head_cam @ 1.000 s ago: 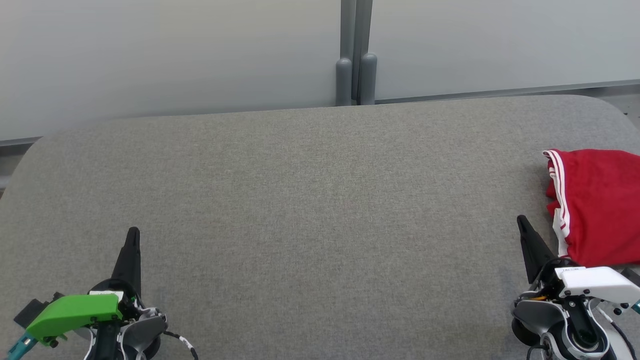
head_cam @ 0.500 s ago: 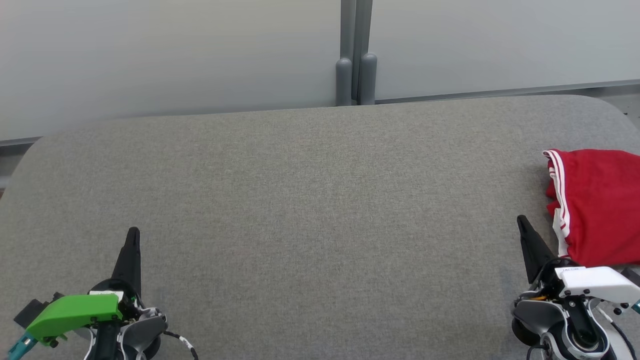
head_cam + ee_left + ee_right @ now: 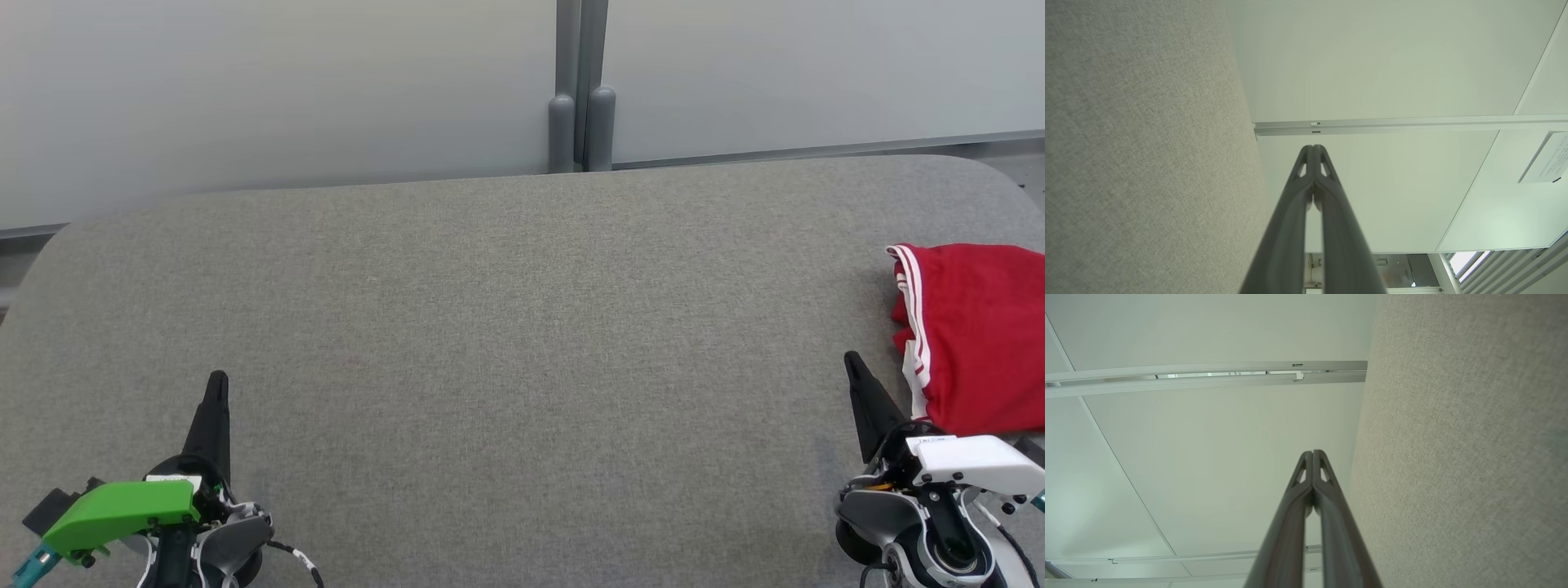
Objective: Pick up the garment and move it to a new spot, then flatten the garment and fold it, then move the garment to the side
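A red garment (image 3: 980,335) with white side stripes lies folded at the right edge of the grey fabric table (image 3: 506,343), partly cut off by the head view's border. Just left of its near corner my right gripper (image 3: 853,359) rests shut and empty, apart from the cloth. My left gripper (image 3: 217,378) sits at the near left, also shut and holding nothing. In the left wrist view the left gripper (image 3: 1312,148) has its fingers pressed together, and the right gripper (image 3: 1312,452) looks the same in the right wrist view.
Pale wall panels stand behind the table, joined by a grey post (image 3: 581,90) at the middle of the far edge. The grey table surface (image 3: 1135,147) runs along the side of each wrist view, with wall panels (image 3: 1208,449) beyond.
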Available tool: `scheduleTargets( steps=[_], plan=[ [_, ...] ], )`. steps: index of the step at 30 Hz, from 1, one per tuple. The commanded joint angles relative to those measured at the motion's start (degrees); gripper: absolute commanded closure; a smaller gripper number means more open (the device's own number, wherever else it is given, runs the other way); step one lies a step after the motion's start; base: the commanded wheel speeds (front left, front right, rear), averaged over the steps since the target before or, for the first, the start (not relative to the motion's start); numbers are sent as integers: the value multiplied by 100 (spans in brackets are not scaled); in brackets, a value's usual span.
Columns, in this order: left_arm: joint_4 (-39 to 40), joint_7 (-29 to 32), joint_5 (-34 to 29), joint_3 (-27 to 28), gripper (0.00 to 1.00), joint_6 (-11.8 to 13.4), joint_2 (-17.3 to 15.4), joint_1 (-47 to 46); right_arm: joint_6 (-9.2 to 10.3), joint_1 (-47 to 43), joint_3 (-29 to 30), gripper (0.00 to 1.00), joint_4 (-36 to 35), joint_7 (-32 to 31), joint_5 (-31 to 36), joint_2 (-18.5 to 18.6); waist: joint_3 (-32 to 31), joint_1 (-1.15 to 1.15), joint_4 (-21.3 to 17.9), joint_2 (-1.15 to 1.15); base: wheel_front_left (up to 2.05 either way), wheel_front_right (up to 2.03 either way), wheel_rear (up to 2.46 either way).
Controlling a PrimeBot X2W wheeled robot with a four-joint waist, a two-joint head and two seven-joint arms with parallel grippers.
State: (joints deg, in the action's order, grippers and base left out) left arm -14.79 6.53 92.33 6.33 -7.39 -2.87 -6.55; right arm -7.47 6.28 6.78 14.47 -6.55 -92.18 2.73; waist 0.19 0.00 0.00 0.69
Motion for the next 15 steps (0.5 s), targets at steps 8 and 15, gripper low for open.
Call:
scheduleTargets(
  steps=[8,15],
  plan=[
    [22,19,7,16,100,-18,2,-75,-4,64,-4,100,-18,-22,-33,29,0,0,0,-69,0,0,0],
    [22,19,7,16,100,-18,2,-75,-4,64,-4,100,-18,-22,-33,28,0,0,0,-69,0,0,0]
  ],
)
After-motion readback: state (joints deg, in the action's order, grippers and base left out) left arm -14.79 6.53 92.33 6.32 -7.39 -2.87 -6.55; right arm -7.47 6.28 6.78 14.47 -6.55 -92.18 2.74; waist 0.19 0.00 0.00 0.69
